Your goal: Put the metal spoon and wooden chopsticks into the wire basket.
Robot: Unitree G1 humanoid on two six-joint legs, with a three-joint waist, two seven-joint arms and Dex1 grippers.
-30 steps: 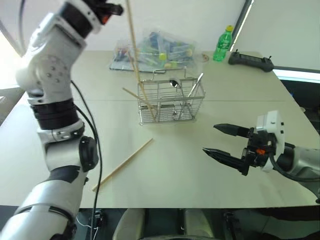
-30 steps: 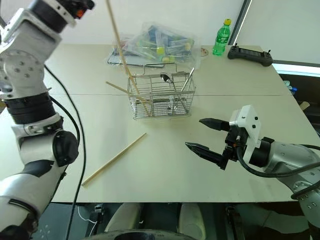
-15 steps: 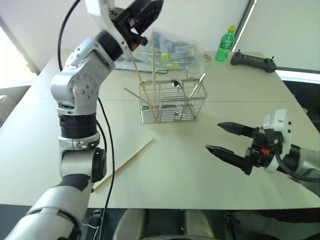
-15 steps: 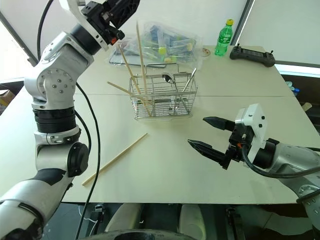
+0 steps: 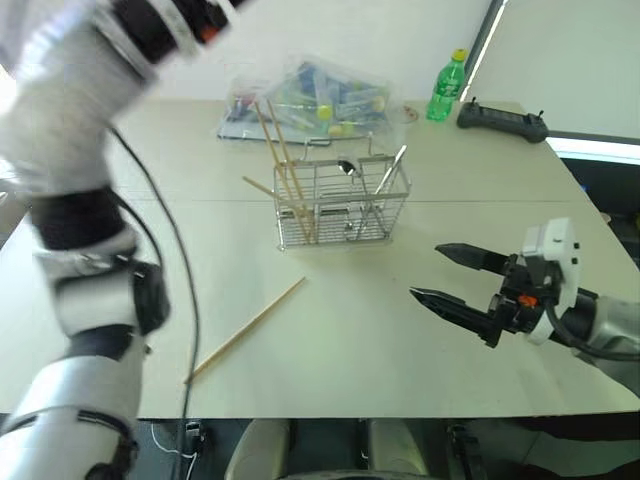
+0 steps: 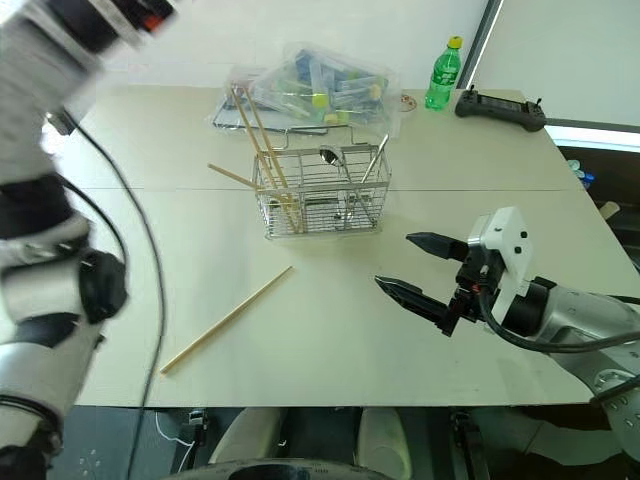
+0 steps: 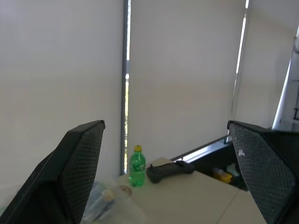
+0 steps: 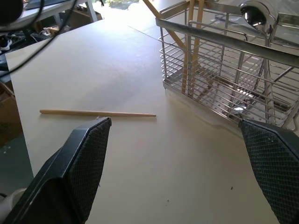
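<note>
The wire basket (image 5: 341, 205) stands mid-table. The metal spoon (image 5: 347, 167) is upright inside it, bowl up, beside a slanting metal handle (image 5: 393, 170). Two wooden chopsticks (image 5: 277, 155) lean steeply in the basket's left end, and a third (image 5: 262, 187) pokes out low to the left. Another chopstick (image 5: 245, 328) lies flat on the table nearer me. My left gripper (image 7: 166, 140) is raised high and open, empty, facing the window blinds. My right gripper (image 5: 425, 271) hovers open and empty over the table to the right of and nearer than the basket, fingers (image 8: 88, 158) wide apart.
A clear plastic bag of colourful items (image 5: 310, 98) lies behind the basket. A green bottle (image 5: 447, 88) and a black controller (image 5: 502, 121) sit at the far right of the table (image 5: 480, 200). The table's near edge runs just below the loose chopstick.
My left gripper opened and let go of a chopstick, which now leans in the basket. The left arm then swung away to the left. The right arm stayed put.
</note>
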